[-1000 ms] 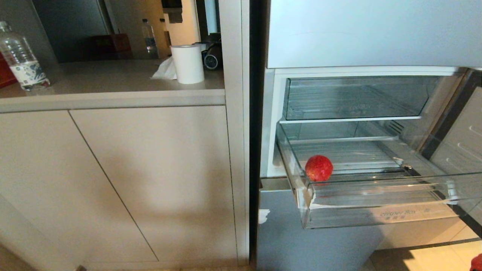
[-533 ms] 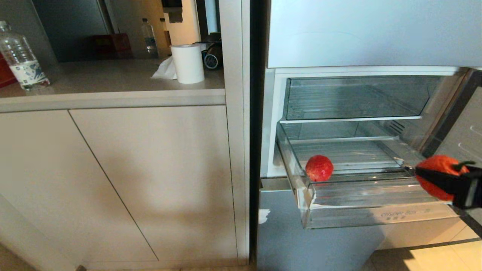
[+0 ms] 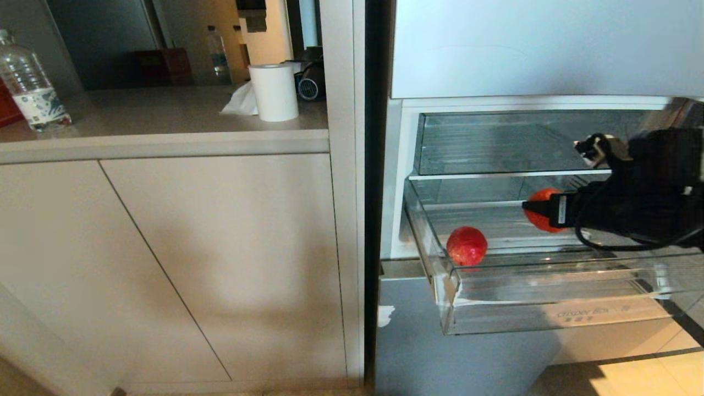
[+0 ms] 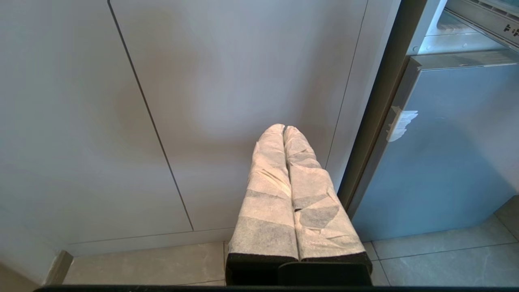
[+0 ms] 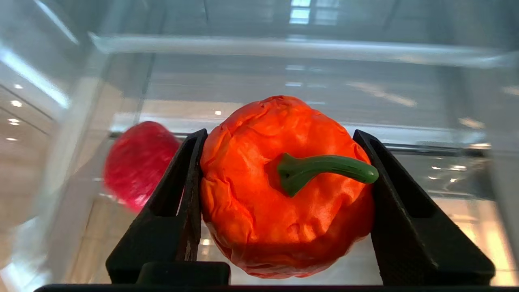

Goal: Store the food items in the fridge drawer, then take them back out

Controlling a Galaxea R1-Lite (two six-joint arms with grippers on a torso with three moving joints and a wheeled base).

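The clear fridge drawer [image 3: 550,316] is pulled out of the open fridge. A dull pinkish-red round fruit [image 3: 466,246] [image 5: 138,162] lies inside it near its left wall. My right gripper [image 3: 536,212] [image 5: 279,138] hangs over the drawer's right half, shut on a bright red pepper [image 3: 544,209] [image 5: 284,190] with a green stem [image 5: 324,168]. The pepper sits between both black fingers, above the drawer's ribbed floor. My left gripper [image 4: 283,129] is parked low in front of the cabinet, shut, its wrapped fingers pressed together with nothing between them.
A second clear drawer [image 3: 517,143] sits above the open one. The open fridge door [image 3: 671,181] stands at the right. Left of the fridge is a beige cabinet [image 3: 165,264] with a paper roll [image 3: 274,93] and a bottle [image 3: 30,88] on its counter.
My right arm has risen from the lower right corner and swung left over the drawer, carrying the pepper. The round fruit has stayed put.
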